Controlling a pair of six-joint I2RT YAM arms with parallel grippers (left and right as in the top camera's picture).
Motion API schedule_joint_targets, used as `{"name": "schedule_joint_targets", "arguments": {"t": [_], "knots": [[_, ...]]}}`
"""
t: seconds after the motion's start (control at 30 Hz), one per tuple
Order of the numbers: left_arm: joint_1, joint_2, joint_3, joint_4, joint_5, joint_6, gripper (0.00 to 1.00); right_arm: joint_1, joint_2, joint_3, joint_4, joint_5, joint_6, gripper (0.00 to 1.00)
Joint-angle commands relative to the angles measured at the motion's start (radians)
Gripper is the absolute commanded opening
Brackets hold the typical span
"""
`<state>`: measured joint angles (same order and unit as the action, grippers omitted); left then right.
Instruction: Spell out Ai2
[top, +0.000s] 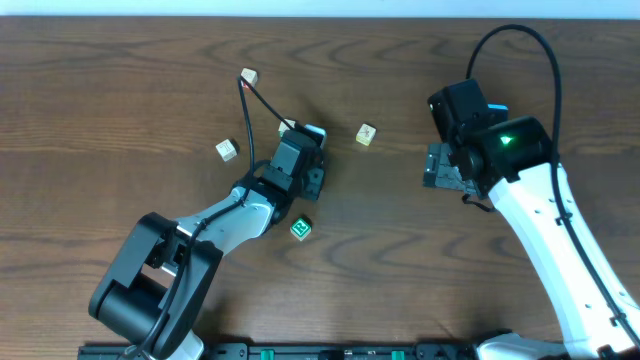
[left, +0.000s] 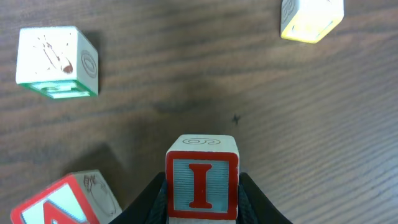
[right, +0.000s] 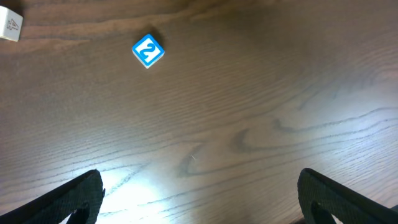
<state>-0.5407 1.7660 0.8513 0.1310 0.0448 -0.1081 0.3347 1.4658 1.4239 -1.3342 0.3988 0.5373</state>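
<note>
My left gripper (left: 202, 208) is shut on a block with a red letter I (left: 202, 183) on a pale blue face. A block with a red A (left: 59, 202) lies just to its left, at the bottom edge of the left wrist view. In the overhead view the left gripper (top: 308, 150) is at the table's middle, with the I block (top: 312, 131) at its tip. A block with a blue 2 (right: 148, 51) lies far ahead of my right gripper (right: 199, 199), which is open and empty. The right gripper (top: 443, 167) hovers to the right of the blocks.
A green-edged picture block (left: 56, 62) and a yellow-edged block (left: 311, 18) lie ahead of the left gripper. Loose cream blocks (top: 249, 76) (top: 227, 150) (top: 367, 134) and a green-faced block (top: 301, 228) lie around the left arm. Another pale block (right: 9, 25) shows at the right wrist view's top left.
</note>
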Motion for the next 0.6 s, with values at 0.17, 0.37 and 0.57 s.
{"name": "schedule_joint_targets", "arguments": {"t": [0.17,0.37,0.57], "knots": [[-0.004,0.012,0.016,-0.038,-0.026,-0.013,0.25,-0.008,-0.002,-0.001,-0.001,0.023,0.008,0.99],[-0.004,0.012,0.016,-0.047,-0.019,-0.012,0.37,-0.008,-0.002,-0.001,-0.001,0.023,0.008,0.99],[-0.004,0.012,0.016,-0.036,-0.019,-0.012,0.46,-0.008,-0.002,-0.001,-0.002,0.023,0.008,0.99]]}}
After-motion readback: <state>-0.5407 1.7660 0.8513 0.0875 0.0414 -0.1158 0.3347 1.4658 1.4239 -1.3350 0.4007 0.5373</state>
